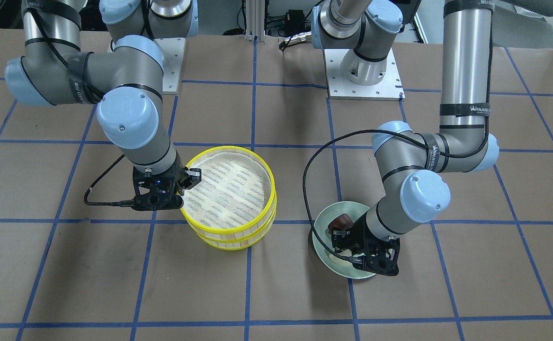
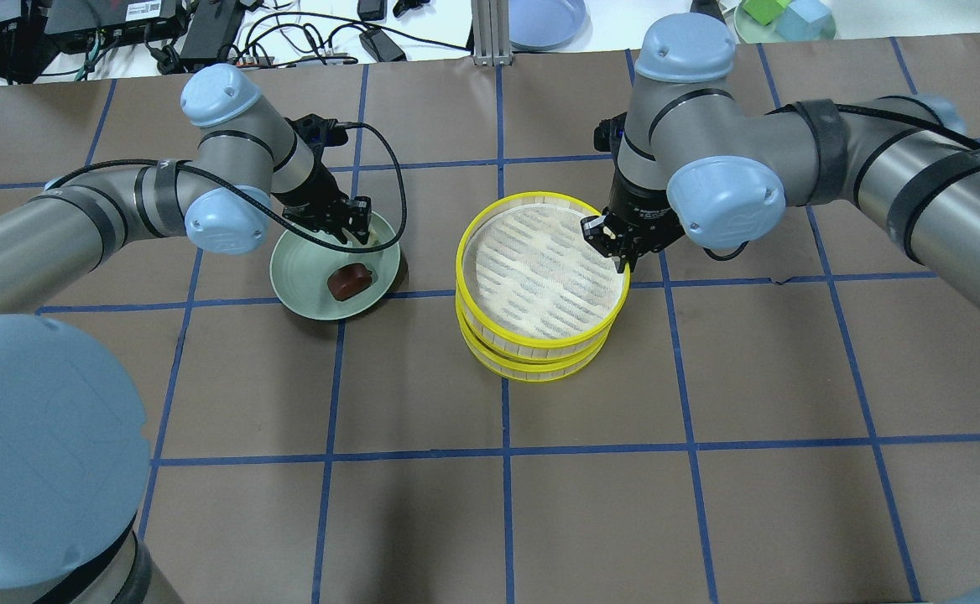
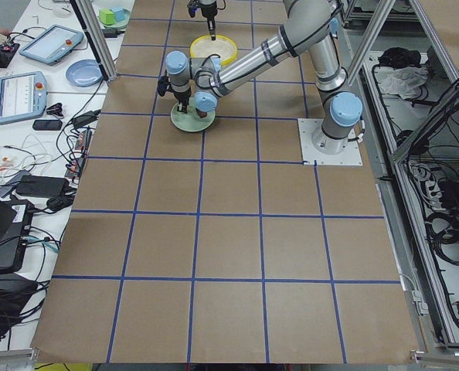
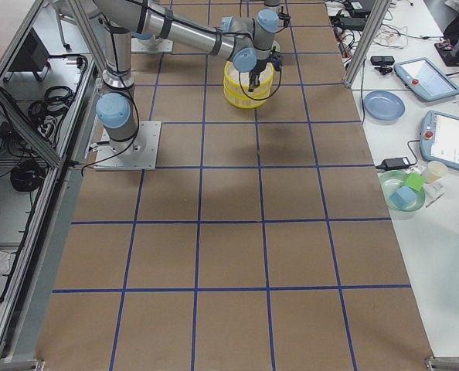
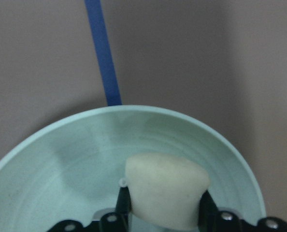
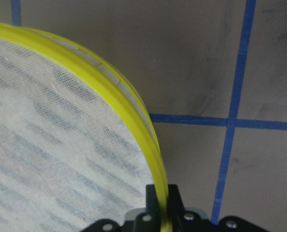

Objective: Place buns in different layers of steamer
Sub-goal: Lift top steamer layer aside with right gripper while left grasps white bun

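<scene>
From the robot's edge of the table (image 2: 675, 503), the first things we meet are the two steamer layers, stacked. The lower tray (image 2: 532, 374) carries the upper tray (image 2: 460, 267), about midway along the table and somewhat toward its far edge. The upper tray shows its white striped liner (image 2: 540, 268); the lower one's inside is hidden from us.

Left of the stack and well apart from it sits the pale green plate (image 2: 301, 281). The dark reddish-brown bun (image 2: 350, 281) lies toward the plate's nearer side. Over the plate's farther side, the left gripper (image 2: 356, 231) has its fingers closed against both sides of the pale cream bun (image 5: 165, 191). That bun is low over the plate, and we cannot tell whether it touches.

At the stack's far right rim, the right gripper (image 2: 616, 245) has one finger inside and one outside the upper tray's yellow rim, pinched on it.

Beyond the far edge we make out a blue plate (image 2: 544, 18) and cables (image 2: 289, 35).
</scene>
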Robot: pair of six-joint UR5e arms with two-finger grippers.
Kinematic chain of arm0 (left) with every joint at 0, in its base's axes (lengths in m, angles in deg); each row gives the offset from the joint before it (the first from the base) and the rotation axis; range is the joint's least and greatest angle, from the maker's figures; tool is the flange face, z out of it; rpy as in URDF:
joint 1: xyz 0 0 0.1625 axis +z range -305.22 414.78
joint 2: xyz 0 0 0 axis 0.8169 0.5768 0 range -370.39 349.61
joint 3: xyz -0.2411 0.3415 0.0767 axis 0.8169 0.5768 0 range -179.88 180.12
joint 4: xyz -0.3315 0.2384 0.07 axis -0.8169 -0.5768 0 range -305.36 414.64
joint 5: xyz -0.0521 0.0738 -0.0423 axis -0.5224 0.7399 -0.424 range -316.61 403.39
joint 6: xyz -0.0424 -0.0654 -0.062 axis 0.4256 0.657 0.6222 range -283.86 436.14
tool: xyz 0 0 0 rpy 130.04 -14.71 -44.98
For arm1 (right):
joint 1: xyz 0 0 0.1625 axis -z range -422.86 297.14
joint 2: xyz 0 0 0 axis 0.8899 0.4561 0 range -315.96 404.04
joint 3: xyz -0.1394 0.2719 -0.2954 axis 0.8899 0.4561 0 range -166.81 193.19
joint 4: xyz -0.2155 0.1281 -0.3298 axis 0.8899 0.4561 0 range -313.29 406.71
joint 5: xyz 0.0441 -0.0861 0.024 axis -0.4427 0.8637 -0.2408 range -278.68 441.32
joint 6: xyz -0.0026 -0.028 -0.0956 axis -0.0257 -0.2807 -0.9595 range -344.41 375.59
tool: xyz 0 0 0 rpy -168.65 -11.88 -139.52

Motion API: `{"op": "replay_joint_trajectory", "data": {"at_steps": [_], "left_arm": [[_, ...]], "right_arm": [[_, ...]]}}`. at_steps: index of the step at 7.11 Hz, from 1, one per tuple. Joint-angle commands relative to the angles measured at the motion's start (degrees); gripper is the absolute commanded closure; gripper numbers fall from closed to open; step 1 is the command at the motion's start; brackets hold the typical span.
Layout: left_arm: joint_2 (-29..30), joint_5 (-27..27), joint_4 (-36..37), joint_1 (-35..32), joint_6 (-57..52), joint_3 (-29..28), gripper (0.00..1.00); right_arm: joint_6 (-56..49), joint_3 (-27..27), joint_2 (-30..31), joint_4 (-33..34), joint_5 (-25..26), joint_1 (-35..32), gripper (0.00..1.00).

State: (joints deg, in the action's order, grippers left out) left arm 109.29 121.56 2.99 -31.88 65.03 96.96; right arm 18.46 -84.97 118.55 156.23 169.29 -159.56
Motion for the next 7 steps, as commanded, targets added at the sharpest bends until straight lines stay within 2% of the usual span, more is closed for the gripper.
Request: {"op": "replay_joint_trajectory", "data": {"at_steps": [1,2,3,4,5,6,7], "left_arm": [[-2.77,0.14,-0.29,-0.52,6.25,-1.21,1.00],[-4.44,-0.21,-1.51,-1.49,12.98,-1.22,1.00],[-5.94,0.05,-2.05,-5.24,21.32,-1.22,1.00],[-6.39,-0.39,-1.97,-8.93,30.54,-1.22,1.00],[-6.65,-0.48,-1.96,-12.53,33.59,-1.22,1.00],[-6.48,-1.70,-2.05,-15.79,33.97,-0.61,1.00],[-6.48,-2.06,-2.14,-18.61,37.01,-0.34,1.00]], "right_arm": [[-0.58,5.93,7.89,-8.30,-0.25,1.59,1.00],[-2.49,10.14,11.68,-16.62,-0.25,3.95,1.00],[-3.73,12.97,16.41,-24.71,-0.25,6.15,1.00],[-3.92,13.60,20.46,-27.93,0.27,7.65,1.00],[-5.75,12.91,20.76,-31.70,1.67,8.62,1.00],[-9.77,12.82,20.51,-31.82,4.38,10.02,1.00],[-13.20,12.82,20.42,-32.09,4.67,12.73,1.00]]}}
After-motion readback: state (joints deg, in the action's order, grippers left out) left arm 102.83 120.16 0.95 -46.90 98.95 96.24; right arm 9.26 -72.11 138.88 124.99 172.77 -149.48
